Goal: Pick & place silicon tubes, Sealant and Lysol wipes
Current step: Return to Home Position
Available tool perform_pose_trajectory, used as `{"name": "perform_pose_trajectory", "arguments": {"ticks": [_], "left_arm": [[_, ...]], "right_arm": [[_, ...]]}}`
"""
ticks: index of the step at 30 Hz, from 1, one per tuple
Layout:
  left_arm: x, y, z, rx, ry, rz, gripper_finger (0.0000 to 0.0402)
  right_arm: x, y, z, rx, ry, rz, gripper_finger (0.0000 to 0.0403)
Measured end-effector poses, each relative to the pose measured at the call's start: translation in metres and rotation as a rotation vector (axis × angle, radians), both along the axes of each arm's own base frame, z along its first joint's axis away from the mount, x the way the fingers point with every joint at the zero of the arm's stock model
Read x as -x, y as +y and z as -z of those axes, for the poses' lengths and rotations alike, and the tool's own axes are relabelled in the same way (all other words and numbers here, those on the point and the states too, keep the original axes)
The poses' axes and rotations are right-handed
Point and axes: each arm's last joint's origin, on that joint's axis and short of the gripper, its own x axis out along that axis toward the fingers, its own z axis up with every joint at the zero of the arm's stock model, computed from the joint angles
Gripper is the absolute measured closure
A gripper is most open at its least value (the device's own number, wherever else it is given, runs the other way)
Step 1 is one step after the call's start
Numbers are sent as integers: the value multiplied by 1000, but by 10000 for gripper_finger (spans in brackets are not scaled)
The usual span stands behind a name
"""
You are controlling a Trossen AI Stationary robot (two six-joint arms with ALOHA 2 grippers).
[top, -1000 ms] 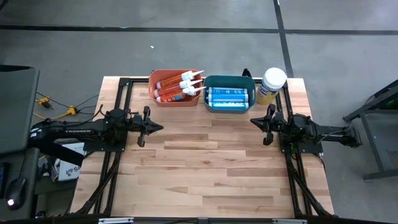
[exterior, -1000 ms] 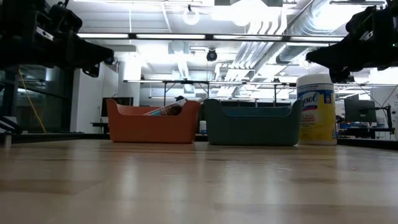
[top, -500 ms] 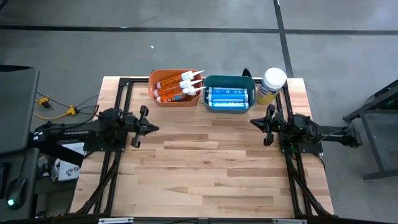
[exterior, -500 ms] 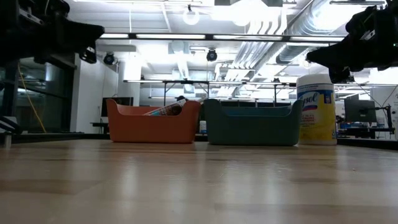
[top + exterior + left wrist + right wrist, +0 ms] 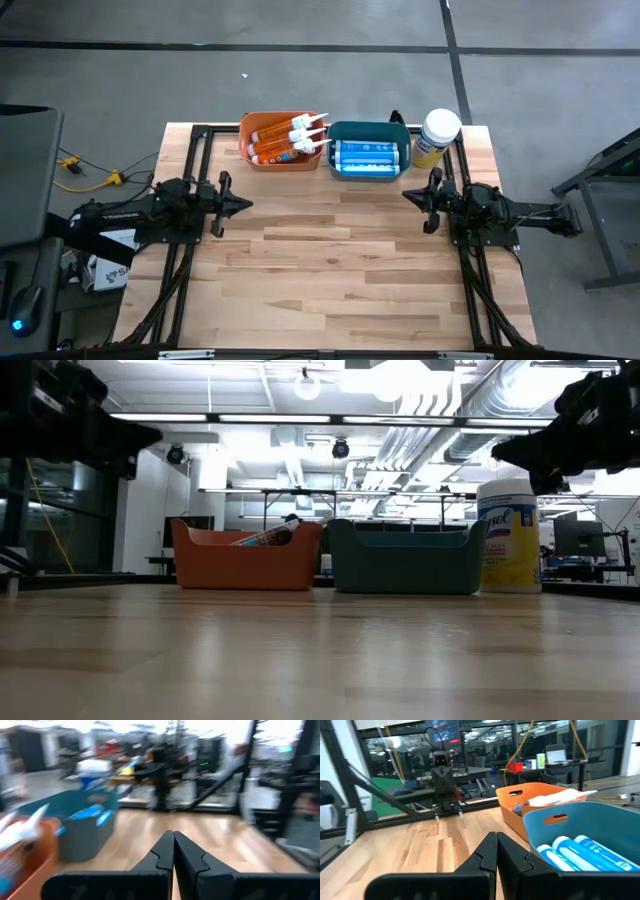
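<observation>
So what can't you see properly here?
Low view: the blue bin hides the blue tubes; the orange bin hides most orange tubes.
High view: tube labels are too small to read.
Left wrist view: blur smears both bins.
Right wrist view: the edge cuts off the blue bin; the Lysol wipes are outside it.

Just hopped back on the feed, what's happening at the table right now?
Nothing is being handled. The left gripper and right gripper hang shut and empty above the table, facing each other. The orange tubes lie in the orange bin, blue tubes in the blue bin, and the Lysol wipes stand upright on the table beside the blue bin.
</observation>
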Motion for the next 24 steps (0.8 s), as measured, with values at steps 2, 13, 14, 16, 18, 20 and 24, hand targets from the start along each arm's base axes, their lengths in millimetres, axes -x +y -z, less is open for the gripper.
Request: {"name": "perform_pose_trajectory", "arguments": {"ticks": [2, 13, 14, 16, 18, 20, 24], "left_arm": [[0, -1, 4, 13, 40, -84, 402], [0, -18, 3, -80, 30, -94, 402], [0, -18, 3, -80, 31, -96, 402], [0, -18, 3, -80, 32, -98, 402], [0, -18, 3, -80, 31, -95, 402], [0, -18, 3, -80, 32, -94, 402], [0, -18, 3, -80, 32, -94, 402]], "right_arm": [[0, -1, 0, -1, 2, 16, 403], [0, -1, 1, -1, 6, 24, 402], [0, -1, 1, -1, 6, 24, 402], [0, -1, 1, -1, 6, 24, 402], [0, -1, 1, -1, 6, 24, 402], [0, -1, 1, -1, 5, 24, 402], [0, -1, 1, -1, 5, 24, 398]]}}
